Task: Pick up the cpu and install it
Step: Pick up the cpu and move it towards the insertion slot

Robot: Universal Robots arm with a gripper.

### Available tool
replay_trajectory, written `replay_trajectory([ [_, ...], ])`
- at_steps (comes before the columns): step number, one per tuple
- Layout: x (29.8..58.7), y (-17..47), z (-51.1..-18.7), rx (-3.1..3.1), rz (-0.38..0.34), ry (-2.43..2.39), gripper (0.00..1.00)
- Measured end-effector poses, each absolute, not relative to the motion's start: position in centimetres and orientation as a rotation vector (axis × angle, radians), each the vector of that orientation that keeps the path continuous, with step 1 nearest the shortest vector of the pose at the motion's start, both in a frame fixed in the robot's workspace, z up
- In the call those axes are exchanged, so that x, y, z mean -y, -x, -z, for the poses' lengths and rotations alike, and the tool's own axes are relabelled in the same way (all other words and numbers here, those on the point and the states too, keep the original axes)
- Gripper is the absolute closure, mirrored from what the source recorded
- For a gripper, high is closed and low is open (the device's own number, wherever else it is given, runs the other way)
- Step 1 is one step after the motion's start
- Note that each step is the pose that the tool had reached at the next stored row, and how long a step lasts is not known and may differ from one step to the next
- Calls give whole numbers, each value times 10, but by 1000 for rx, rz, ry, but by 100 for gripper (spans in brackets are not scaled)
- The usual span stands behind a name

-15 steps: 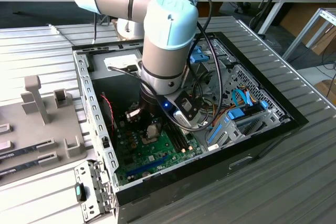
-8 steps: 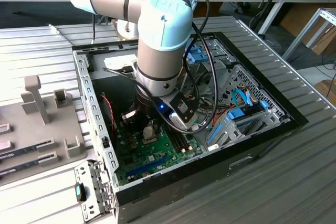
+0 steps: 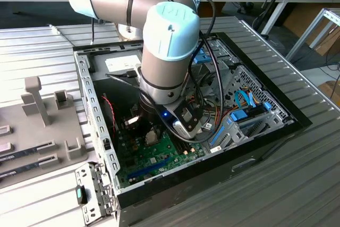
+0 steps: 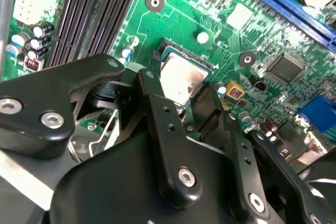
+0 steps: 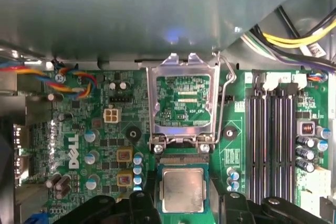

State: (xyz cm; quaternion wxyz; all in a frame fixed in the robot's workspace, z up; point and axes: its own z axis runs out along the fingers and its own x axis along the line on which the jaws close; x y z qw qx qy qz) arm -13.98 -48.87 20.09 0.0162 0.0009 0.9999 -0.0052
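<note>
**Your arm (image 3: 170,51) reaches down into the open computer case (image 3: 101,147) on the tabletop (image 3: 297,184).**
On the green board (image 5: 79,145), the socket's metal lid (image 5: 184,103) stands swung open. The cpu (image 5: 182,188) lies flat in the socket just beside the lid's hinge. Your pincer (image 5: 184,205) sits right at the cpu, but you cannot tell whether it clamps the chip.

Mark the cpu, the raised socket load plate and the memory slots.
cpu (image 5: 182,190): first wrist view, centre of its silver top.
socket load plate (image 5: 181,67): first wrist view, metal bar at its notched end.
memory slots (image 5: 275,140): first wrist view, middle of one dark slot.
</note>
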Motion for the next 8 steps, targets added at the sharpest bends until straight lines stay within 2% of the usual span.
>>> replay_trajectory([
  [8,489,139,-198,-3109,17,-3,53],
])
